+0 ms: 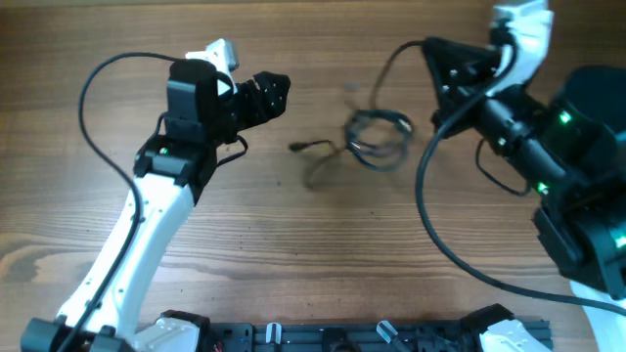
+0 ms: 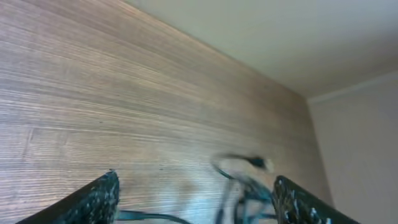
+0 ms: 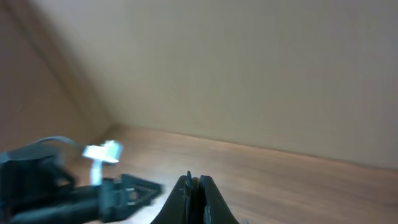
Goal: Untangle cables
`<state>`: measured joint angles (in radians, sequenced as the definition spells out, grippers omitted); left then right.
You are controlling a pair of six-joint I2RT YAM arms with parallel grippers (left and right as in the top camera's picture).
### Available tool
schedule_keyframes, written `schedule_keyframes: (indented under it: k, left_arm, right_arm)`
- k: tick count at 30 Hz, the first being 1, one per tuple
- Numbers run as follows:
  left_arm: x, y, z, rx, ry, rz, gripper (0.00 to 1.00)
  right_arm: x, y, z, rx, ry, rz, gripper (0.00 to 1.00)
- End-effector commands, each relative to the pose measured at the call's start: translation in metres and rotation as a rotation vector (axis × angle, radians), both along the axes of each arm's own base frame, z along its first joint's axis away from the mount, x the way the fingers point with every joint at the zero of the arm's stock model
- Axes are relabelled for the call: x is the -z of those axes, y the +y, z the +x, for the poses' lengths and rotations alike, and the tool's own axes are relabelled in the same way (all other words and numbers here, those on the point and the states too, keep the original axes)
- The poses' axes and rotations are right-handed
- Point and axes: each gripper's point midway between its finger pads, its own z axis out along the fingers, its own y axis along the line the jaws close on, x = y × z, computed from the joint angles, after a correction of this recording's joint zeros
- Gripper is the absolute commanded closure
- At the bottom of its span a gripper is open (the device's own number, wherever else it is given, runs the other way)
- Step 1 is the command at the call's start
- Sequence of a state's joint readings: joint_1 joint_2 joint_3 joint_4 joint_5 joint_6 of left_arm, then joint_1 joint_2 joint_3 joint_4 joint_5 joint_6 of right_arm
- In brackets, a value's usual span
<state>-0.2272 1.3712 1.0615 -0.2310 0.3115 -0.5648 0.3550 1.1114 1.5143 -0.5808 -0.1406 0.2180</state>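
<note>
- Thin black tangled cables (image 1: 377, 132) hang from the right gripper above the brown wooden tabletop (image 1: 293, 244), between the two arms.
- The left gripper (image 2: 194, 186) gapes wide near them. The right gripper (image 3: 193, 190) is pinched closed on a strand.
- Best approach: straddle a single loose loop and draw it out gently.

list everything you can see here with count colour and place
table: one, brown wood, under everything
cables: one tangled bunch, cord count unclear, black, hanging from the right gripper above the table
rail: one, black, along the table's near edge
wall: one, beige, behind the table
arms: two, white and black, at either side
left gripper: one, black, left of the cables, open, empty
right gripper: one, black, right of the cables, shut; a thin cord hangs from its tip
</note>
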Motion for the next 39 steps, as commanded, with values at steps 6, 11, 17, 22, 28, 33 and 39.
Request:
schedule_keyframes:
  k: [6,11,17,22,28,33,39]
  left_arm:
    - [0.040,0.003,-0.002,-0.005,0.126,0.046,0.20]
    - [0.052,0.002,-0.001,-0.006,0.160,0.051,0.20]
    - [0.055,0.003,-0.002,-0.006,0.173,0.054,0.20]
    - [0.058,0.000,-0.003,0.000,0.182,0.057,0.20]
    - [0.062,0.000,-0.002,0.000,0.192,0.059,0.22]
    - [0.071,0.000,-0.003,0.001,0.219,0.066,0.22]
    - [0.077,0.000,-0.002,0.001,0.233,0.069,0.22]
  right_arm:
    - [0.111,0.010,0.050,0.053,0.363,-0.097,0.96]
    - [0.178,0.027,0.082,0.026,0.524,-0.148,0.96]
    - [0.240,0.001,0.112,0.170,0.711,-0.100,0.96]
    - [0.248,-0.085,0.121,0.357,0.801,0.027,0.96]
    - [0.267,-0.182,0.108,0.566,0.895,0.112,0.87]
    - [0.297,-0.186,0.096,0.506,0.993,0.081,0.35]
    - [0.284,-0.139,0.081,0.258,0.992,0.051,0.32]
